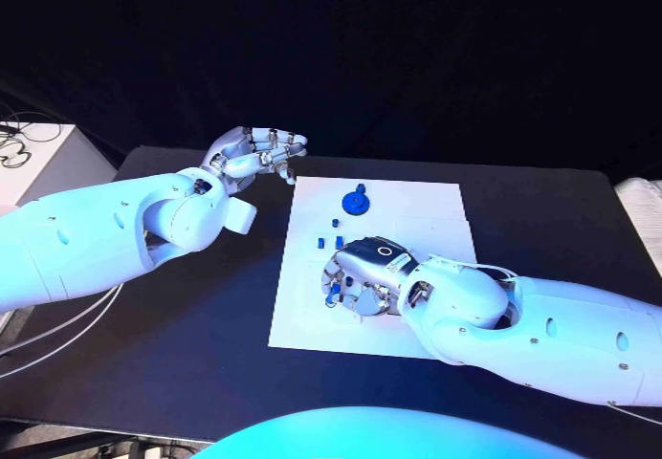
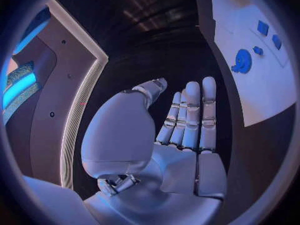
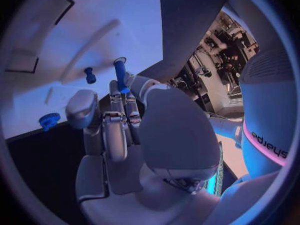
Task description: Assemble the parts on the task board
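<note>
One blue peg [image 3: 120, 75] is pinched upright in the right hand [image 1: 365, 277], well above the middle of the white task board [image 1: 414, 206]. Beyond it on the board lie a round blue part [image 1: 355, 202] and small blue pieces [image 1: 334, 239]. The left hand [image 1: 255, 153] hovers off the board's far left corner, fingers loosely apart, holding nothing

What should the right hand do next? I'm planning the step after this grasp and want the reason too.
Probably carry the blue peg to its seat on the task board and lower it in. The right hand holds the peg in its fingers above the board, while the left hand hovers open off the board's edge, so the right hand is the one placed to act.
</note>
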